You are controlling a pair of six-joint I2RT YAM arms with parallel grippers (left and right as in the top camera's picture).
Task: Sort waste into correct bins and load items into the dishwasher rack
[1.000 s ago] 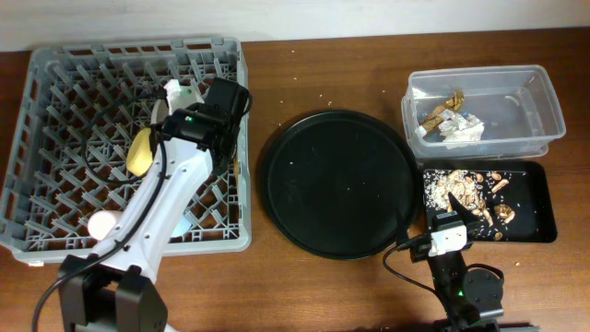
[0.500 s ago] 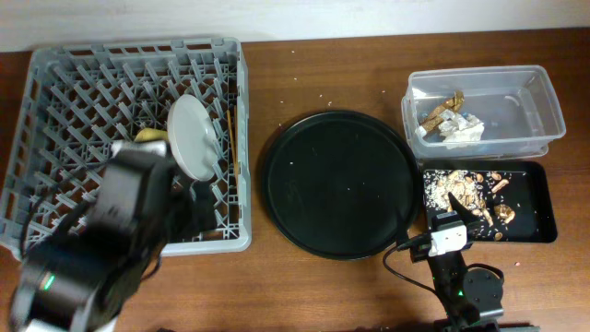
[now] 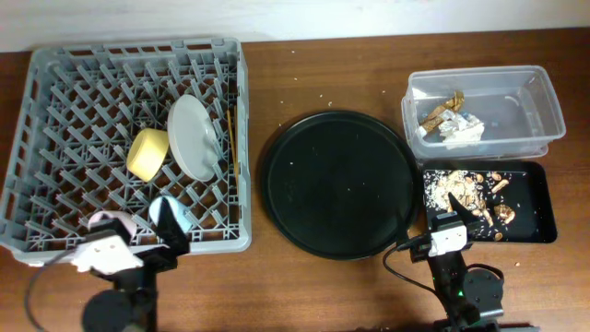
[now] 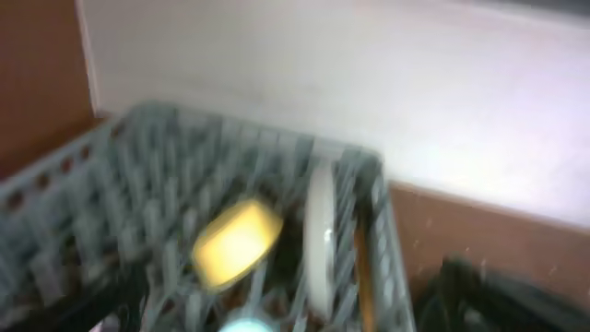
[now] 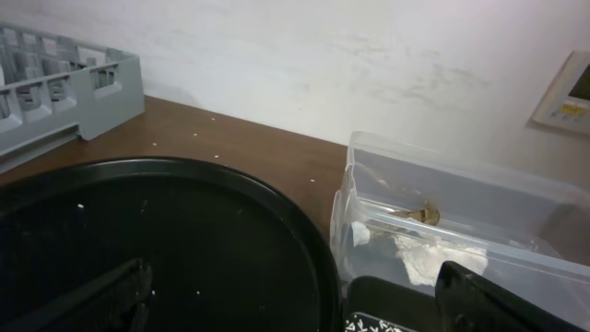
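The grey dishwasher rack [image 3: 55,83] holds the pale plate [image 3: 192,136] on edge, the yellow bowl [image 3: 147,154], the chopsticks [image 3: 232,138], a blue cup [image 3: 167,211] and a pink cup [image 3: 100,221]. My left gripper [image 3: 152,247] hangs at the rack's front edge, open and empty. The blurred left wrist view shows the bowl [image 4: 238,242] and plate [image 4: 320,235]. The clear tub [image 3: 550,97] contains a white napkin [image 3: 458,130] and brown wrapper pieces [image 3: 441,111]. Food scraps [image 3: 468,189] lie in the black tray [image 3: 544,221]. My right gripper [image 3: 458,218] stands open at that tray's left end.
A large round black tray [image 3: 339,183] with crumbs fills the middle of the table and the lower left of the right wrist view [image 5: 166,249]. Crumbs dot the wood around it. A pale wall runs along the back.
My left gripper let go of the plate, which now stands in the rack. The left arm pulled back to the front left. The right arm stayed put.
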